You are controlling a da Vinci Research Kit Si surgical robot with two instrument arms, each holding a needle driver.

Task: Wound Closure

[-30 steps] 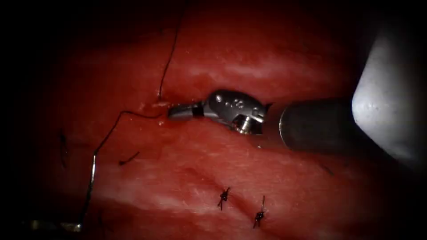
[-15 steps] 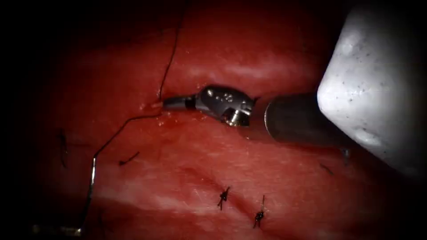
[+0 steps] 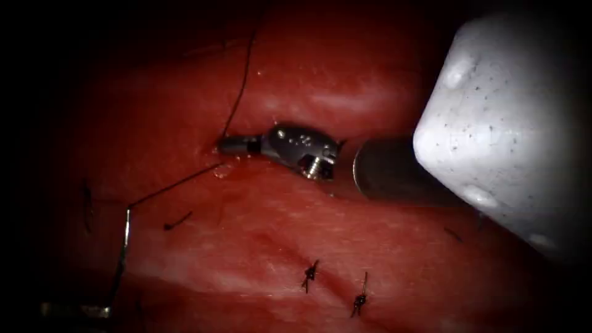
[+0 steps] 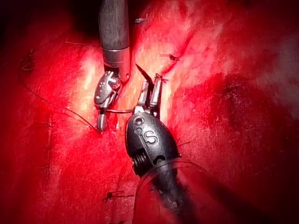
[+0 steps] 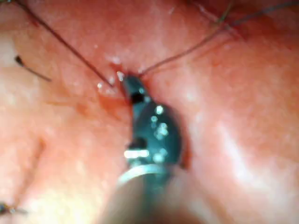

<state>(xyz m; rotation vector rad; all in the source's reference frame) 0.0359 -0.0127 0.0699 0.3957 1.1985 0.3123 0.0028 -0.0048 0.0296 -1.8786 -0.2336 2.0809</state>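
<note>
On the tissue (image 3: pixel 345 228), the right tool (image 3: pixel 223 146) lies with its jaws together. Their tip presses on the spot where the thread (image 3: pixel 176 184) comes out; I cannot tell whether thread is pinched. One strand runs up and away, the other runs straight down-left to the needle (image 3: pixel 122 253). The needle is out of the tissue, far to the left. The left tool (image 3: pixel 74 311) holds it near the end away from the thread. In the left wrist view the left tool (image 4: pixel 149 81) grips the needle (image 4: pixel 140 72), beside the right tool (image 4: pixel 100 125). The right wrist view shows the right tool's tip (image 5: pixel 126 83) between both strands.
Two knotted stitches (image 3: pixel 310 274) (image 3: pixel 359 300) sit along the closed part of the cut, lower middle. Short cut ends of thread (image 3: pixel 179 220) lie on the tissue left of them. Red fluid wets the tissue around the thread's exit.
The right tool has slid left until its tip reached the thread's exit point. The strand to the needle went from slack and curved to straight. The needle's top shifted slightly up-left.
</note>
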